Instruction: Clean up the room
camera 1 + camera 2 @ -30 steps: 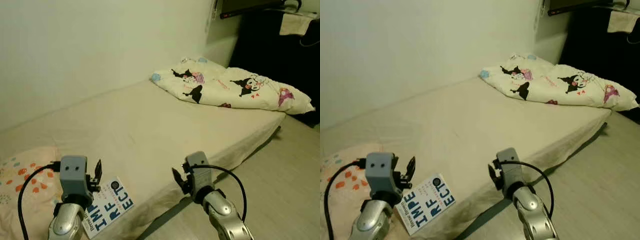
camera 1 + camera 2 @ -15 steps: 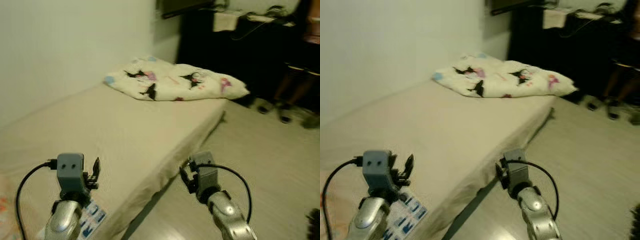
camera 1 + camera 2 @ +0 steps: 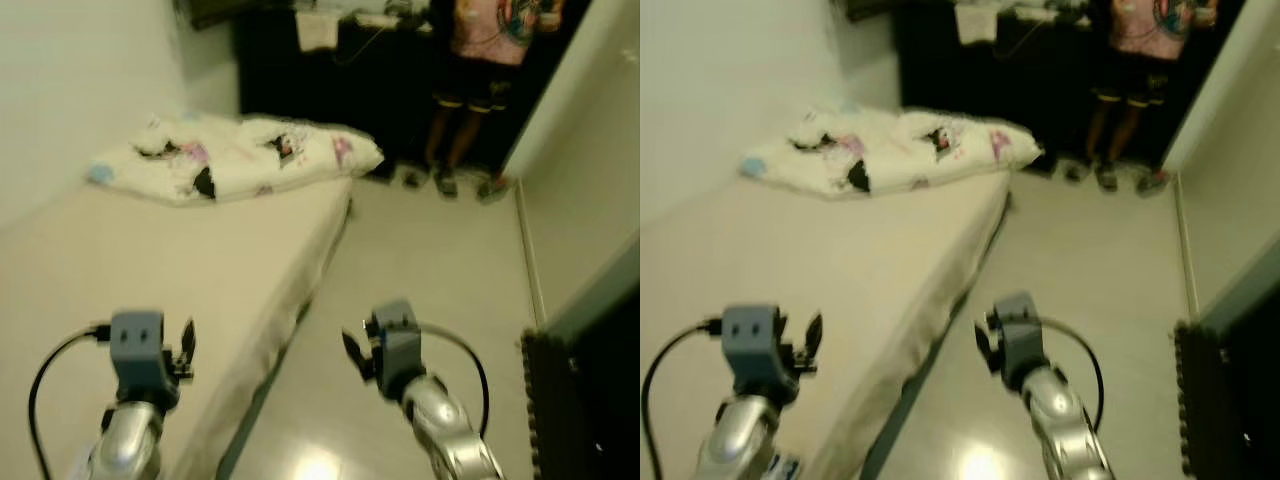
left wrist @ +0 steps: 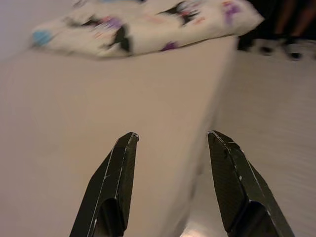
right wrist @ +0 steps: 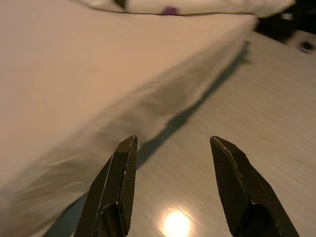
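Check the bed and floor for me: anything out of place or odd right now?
Little stands out. A printed quilt lies bunched at the far end of the bed. A person stands on the floor beyond it. Both claws, left and right, are open and empty. The views are blurred.

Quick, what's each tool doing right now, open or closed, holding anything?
Left tool: open, holding nothing, above the mattress.
Right tool: open, holding nothing, over the mattress edge and the floor.
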`<state>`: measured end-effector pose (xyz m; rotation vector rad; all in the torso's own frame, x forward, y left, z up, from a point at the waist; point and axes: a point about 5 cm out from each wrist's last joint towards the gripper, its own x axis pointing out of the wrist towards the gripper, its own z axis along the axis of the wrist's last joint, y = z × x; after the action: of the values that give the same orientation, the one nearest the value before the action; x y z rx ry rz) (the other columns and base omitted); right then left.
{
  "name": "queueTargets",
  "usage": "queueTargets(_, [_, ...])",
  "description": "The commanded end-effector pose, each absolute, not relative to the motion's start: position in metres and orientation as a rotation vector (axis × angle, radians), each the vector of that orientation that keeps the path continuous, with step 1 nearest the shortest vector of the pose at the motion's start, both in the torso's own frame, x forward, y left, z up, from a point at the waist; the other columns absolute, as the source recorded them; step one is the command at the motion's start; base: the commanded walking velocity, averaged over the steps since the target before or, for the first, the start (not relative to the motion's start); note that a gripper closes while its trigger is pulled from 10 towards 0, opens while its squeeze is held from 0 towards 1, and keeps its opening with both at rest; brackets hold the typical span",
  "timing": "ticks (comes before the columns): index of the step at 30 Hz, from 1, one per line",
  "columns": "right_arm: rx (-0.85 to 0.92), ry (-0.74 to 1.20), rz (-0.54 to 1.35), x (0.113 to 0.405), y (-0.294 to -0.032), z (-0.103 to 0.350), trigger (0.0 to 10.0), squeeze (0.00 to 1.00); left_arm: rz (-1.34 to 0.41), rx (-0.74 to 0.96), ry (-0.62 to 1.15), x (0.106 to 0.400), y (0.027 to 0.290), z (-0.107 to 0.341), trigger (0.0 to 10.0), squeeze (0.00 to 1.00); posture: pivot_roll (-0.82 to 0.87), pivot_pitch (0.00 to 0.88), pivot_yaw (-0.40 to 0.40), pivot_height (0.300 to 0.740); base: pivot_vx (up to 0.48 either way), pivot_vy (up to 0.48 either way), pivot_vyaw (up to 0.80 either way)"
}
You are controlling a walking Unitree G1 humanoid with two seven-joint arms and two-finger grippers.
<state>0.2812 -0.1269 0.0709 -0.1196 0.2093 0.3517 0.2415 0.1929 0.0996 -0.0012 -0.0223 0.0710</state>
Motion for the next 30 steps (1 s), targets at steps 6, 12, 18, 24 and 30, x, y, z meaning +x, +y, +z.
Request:
queueTargets(6, [-0.126, 0.233, 0.362, 0.2787, -0.1278, 0.0674, 10.0, 0.00, 0.076, -0.004, -0.022, 0.2410, 0.1895, 0.0982, 10.0, 0.00, -0.05, 0.073, -0.039, 0.733, 0.000, 0.000, -0.80])
queueTargets(12, [-0.128, 0.232, 0.367, 0.2795, -0.1272, 0.0674, 10.0, 0.00, 0.088, -0.004, -0.028, 0.2409, 0.1904, 0.0982, 10.0, 0.00, -0.05, 0.072, -0.043, 0.733, 0.000, 0.000, -0.80])
queueTargets(18, [-0.128, 0.232, 0.373, 0.2803, -0.1262, 0.0675, 10.0, 0.00, 0.094, -0.004, -0.030, 0.2400, 0.1901, 0.0980, 10.0, 0.00, -0.05, 0.071, -0.046, 0.733, 0.000, 0.000, -0.80])
queueTargets(24, [-0.128, 0.242, 0.383, 0.2799, -0.1262, 0.0656, 10.0, 0.00, 0.092, -0.007, -0.027, 0.2385, 0.1894, 0.0968, 10.0, 0.00, -0.05, 0.072, -0.047, 0.733, 0.000, 0.000, -0.61])
queueTargets(30, [-0.123, 0.246, 0.391, 0.2791, -0.1251, 0.0638, 10.0, 0.00, 0.094, 0.004, -0.018, 0.2376, 0.1874, 0.0948, 10.0, 0.00, -0.05, 0.074, -0.045, 0.733, 0.000, 0.000, 0.00])
